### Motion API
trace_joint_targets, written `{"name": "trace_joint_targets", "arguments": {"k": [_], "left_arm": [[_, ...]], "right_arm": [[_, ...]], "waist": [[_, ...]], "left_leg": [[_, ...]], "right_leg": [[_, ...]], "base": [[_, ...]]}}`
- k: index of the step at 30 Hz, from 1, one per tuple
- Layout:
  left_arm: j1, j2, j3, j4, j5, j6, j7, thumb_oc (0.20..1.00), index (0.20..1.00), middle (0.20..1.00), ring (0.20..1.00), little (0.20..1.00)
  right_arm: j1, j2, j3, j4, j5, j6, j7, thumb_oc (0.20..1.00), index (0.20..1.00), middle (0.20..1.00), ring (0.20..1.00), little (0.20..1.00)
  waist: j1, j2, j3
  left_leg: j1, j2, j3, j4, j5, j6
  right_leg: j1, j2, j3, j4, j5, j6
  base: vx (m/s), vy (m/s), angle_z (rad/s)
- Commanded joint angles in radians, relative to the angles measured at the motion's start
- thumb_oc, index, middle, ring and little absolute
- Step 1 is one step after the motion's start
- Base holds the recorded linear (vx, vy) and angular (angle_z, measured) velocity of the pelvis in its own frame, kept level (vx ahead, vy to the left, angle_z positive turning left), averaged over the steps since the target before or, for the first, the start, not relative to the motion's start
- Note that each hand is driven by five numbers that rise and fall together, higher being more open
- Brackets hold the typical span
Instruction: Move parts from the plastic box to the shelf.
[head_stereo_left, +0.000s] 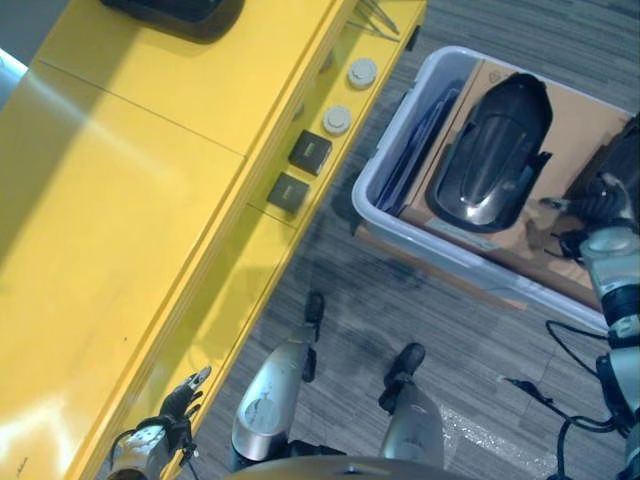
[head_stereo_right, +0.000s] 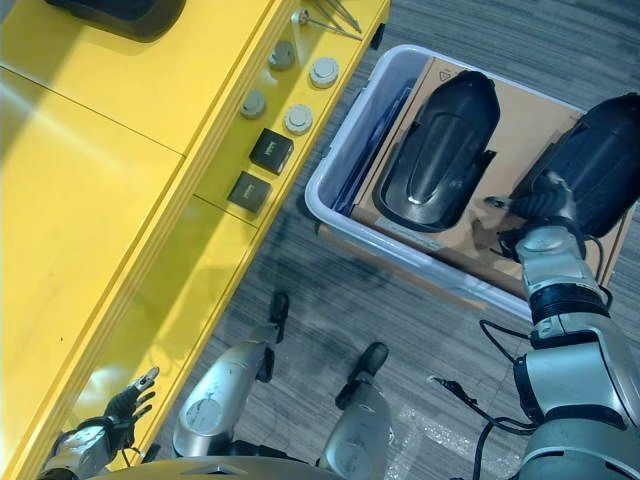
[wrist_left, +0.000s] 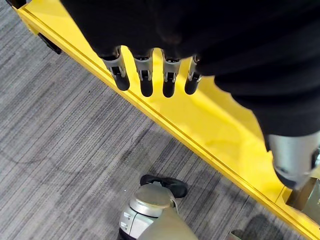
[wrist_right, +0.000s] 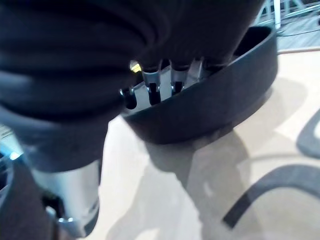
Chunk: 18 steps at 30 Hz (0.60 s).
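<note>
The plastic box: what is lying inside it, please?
Inside the plastic box lie a brown cardboard sheet and two black molded parts on it. The right hand reaches the second part. What lies under the cardboard is covered.

The right robot hand (wrist_right: 165, 82) reaches over the rim of a dark, curved part (wrist_right: 210, 107), its silver fingers (wrist_right: 151, 85) going down behind that rim so their tips are hidden inside the shell. The part rests on a pale tan cardboard sheet (wrist_right: 165, 200), casting a soft shadow just beneath its edge. A dark curved marking (wrist_right: 270, 187) crosses the cardboard near the part, apart from it.
</note>
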Motion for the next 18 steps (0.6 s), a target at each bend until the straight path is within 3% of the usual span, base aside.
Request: {"name": "trace_joint_targets", "arguments": {"k": [1, 4, 9, 18], "left_arm": [[0.033, 0.033, 0.010, -0.010, -0.013, -0.004, 0.008, 1.000, 1.000, 1.000, 1.000, 1.000], [0.039, 0.028, 0.028, -0.022, -0.007, 0.004, 0.012, 1.000, 1.000, 1.000, 1.000, 1.000], [0.042, 0.018, 0.050, -0.031, 0.002, 0.019, 0.020, 1.000, 1.000, 1.000, 1.000, 1.000], [0.039, 0.010, 0.055, -0.028, 0.007, 0.015, 0.033, 1.000, 1.000, 1.000, 1.000, 1.000]], "right_arm": [[0.034, -0.013, 0.058, -0.133, -0.052, -0.030, 0.060, 1.000, 1.000, 1.000, 1.000, 1.000], [0.066, 0.011, 0.048, -0.243, -0.073, 0.018, 0.097, 1.000, 1.000, 1.000, 1.000, 1.000], [0.134, 0.045, 0.036, -0.332, -0.114, 0.038, 0.132, 1.000, 1.000, 1.000, 1.000, 1.000], [0.194, 0.087, 0.017, -0.335, -0.114, 0.059, 0.115, 1.000, 1.000, 1.000, 1.000, 1.000]], "waist": [[0.013, -0.016, 0.007], [0.007, -0.024, 0.004], [-0.003, -0.036, -0.004], [-0.008, -0.049, -0.009]], "left_leg": [[-0.029, 0.041, -0.101, 0.077, -0.099, -0.073], [-0.022, 0.044, -0.098, 0.074, -0.098, -0.074], [-0.008, 0.051, -0.090, 0.069, -0.098, -0.076], [0.008, 0.059, -0.085, 0.068, -0.100, -0.078]], "right_leg": [[-0.044, 0.012, 0.038, -0.029, 0.039, 0.014], [-0.039, 0.016, 0.041, -0.031, 0.038, 0.012], [-0.023, 0.023, 0.043, -0.039, 0.037, 0.009], [-0.001, 0.028, 0.039, -0.045, 0.037, 0.007]], "base": [[0.00, 0.000, 0.00], [0.00, 0.000, 0.00], [0.00, 0.000, 0.00], [0.00, 0.000, 0.00]]}}
